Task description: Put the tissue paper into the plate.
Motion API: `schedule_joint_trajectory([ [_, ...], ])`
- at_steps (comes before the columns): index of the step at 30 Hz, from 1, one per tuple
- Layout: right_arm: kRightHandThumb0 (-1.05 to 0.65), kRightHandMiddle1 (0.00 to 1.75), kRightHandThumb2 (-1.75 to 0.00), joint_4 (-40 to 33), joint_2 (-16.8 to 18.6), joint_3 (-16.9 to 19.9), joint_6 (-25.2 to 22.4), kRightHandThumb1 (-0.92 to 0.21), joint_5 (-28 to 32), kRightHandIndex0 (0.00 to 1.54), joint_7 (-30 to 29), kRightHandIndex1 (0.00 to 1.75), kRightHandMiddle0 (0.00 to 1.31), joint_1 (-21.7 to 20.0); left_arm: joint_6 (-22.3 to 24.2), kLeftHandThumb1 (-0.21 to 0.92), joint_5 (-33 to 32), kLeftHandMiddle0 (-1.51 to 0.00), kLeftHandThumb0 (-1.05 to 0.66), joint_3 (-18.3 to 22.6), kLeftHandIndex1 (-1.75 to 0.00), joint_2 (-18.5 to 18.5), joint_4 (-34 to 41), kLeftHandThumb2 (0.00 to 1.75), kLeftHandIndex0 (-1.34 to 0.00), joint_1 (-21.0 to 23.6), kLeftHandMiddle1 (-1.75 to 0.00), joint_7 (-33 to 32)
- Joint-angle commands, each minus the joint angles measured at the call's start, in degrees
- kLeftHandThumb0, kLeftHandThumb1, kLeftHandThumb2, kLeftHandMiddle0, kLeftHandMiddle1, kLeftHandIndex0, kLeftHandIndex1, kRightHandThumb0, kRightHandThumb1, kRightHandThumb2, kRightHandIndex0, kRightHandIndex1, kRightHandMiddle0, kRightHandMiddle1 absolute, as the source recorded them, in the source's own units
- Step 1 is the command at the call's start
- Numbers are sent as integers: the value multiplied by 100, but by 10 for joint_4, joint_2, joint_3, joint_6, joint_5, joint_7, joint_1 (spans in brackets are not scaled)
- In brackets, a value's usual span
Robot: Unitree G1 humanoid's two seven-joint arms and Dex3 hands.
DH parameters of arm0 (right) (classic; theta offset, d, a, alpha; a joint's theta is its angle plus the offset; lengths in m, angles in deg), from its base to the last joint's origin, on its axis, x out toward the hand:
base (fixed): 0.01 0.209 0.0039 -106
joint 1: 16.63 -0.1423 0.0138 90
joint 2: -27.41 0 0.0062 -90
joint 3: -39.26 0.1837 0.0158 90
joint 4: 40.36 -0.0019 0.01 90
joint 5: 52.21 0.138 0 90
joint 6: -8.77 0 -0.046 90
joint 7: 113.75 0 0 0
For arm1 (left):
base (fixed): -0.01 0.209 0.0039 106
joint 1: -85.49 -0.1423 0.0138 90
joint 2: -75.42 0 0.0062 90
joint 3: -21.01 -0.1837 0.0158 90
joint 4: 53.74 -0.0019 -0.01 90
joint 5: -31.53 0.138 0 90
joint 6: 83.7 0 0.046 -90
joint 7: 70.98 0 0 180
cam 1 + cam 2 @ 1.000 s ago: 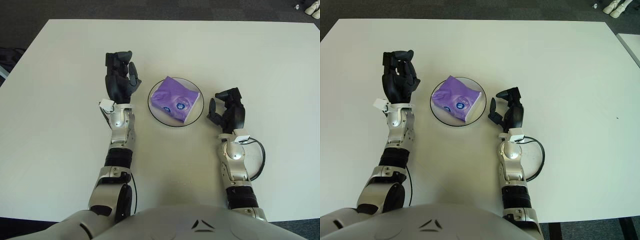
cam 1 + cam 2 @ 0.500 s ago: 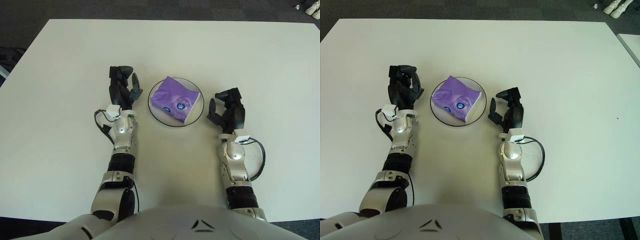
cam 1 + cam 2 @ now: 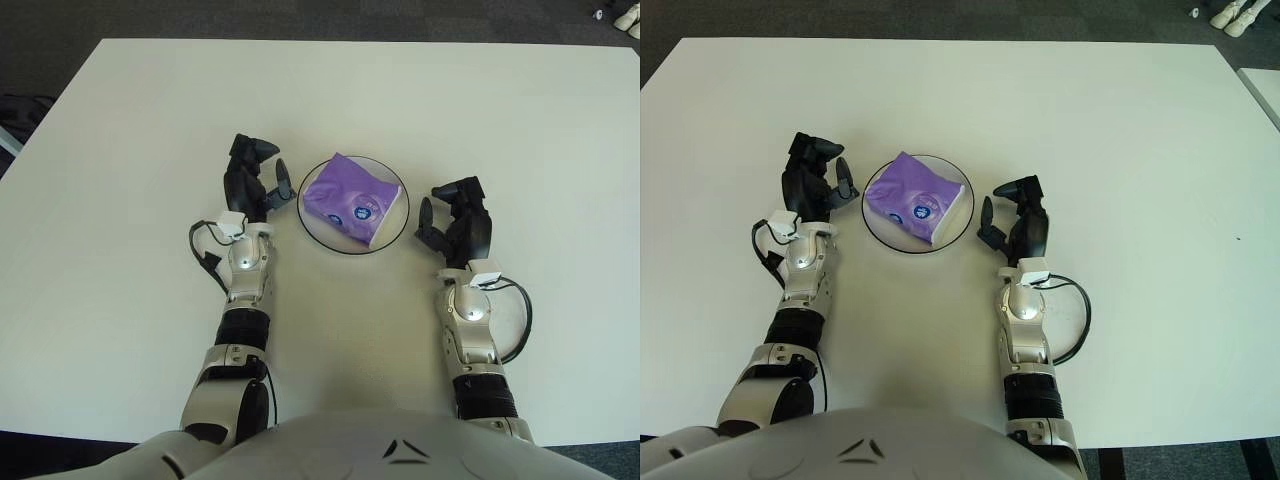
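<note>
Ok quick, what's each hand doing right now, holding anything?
Left hand: open, holding nothing, left of the plate.
Right hand: open, holding nothing, right of the plate.

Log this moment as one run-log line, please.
tissue pack: in plate | left robot hand: open, left of plate | right robot hand: open, right of plate

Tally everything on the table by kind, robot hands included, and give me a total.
Tissue pack, purple, lying in the plate: 1
Plate: 1
Robot hands: 2, the left robot hand just left of the plate, the right robot hand just right of it
Total: 4
</note>
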Motion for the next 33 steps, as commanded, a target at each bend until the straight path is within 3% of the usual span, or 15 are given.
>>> schedule_joint_trajectory([
  [1,-41,175,-103,30,-1,1,-16,-55,-7,67,-1,143,43,45,35,21,20,-80,-52,-4,-175,-2,5,146,-70,-42,-174,-18],
  [10,-41,175,-104,32,-3,2,-14,-55,0,67,5,144,43,46,81,24,44,-85,-51,-15,-175,-3,42,142,-67,-79,-175,-31],
  [33,-41,175,-104,30,0,3,-22,-54,-11,63,-8,140,43,46,77,31,64,-97,-49,-25,-175,-16,40,134,-62,-130,-175,-37],
])
